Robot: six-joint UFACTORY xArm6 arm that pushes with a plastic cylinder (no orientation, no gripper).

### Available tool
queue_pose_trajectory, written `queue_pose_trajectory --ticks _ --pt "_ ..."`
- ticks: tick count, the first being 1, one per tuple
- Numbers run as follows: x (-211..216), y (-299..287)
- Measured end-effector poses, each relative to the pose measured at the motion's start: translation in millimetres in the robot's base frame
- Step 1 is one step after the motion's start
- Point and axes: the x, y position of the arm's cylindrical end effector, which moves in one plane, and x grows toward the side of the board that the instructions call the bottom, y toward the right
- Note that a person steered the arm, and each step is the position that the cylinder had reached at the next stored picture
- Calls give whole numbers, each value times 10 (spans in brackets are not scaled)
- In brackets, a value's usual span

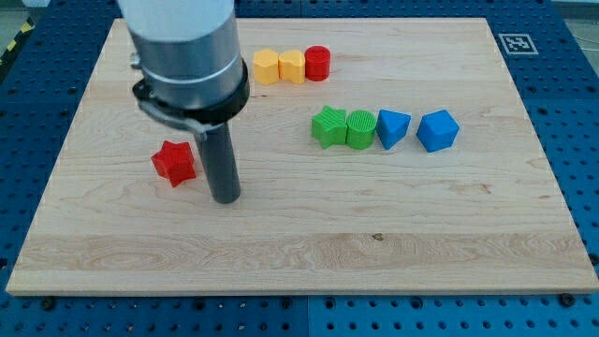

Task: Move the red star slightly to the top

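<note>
Tip [226, 198] just right of red star [174, 162]

The pale wooden counter [309, 234] carries a red star [174, 162] at left. Far along sit two yellow blocks [268, 66] [292, 65] and a red cylinder [318, 63]. Right of centre: green star [328, 126], green cylinder [360, 128], two blue blocks [392, 127] [437, 130].

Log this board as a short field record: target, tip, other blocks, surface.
target: red star, view's left side of the board
my tip: just right of and slightly below the star, small gap visible
top row: two yellow blocks, red cylinder, side by side
middle row: green star, green cylinder, blue triangle, blue cube
surface: wooden board
</note>
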Motion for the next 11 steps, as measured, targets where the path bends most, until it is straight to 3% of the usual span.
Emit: queue_pose_trajectory --ticks 3,5,9,11 --pt "32 -509" --pt "-209 -512" --pt "-222 -906" --pt "-525 -906"
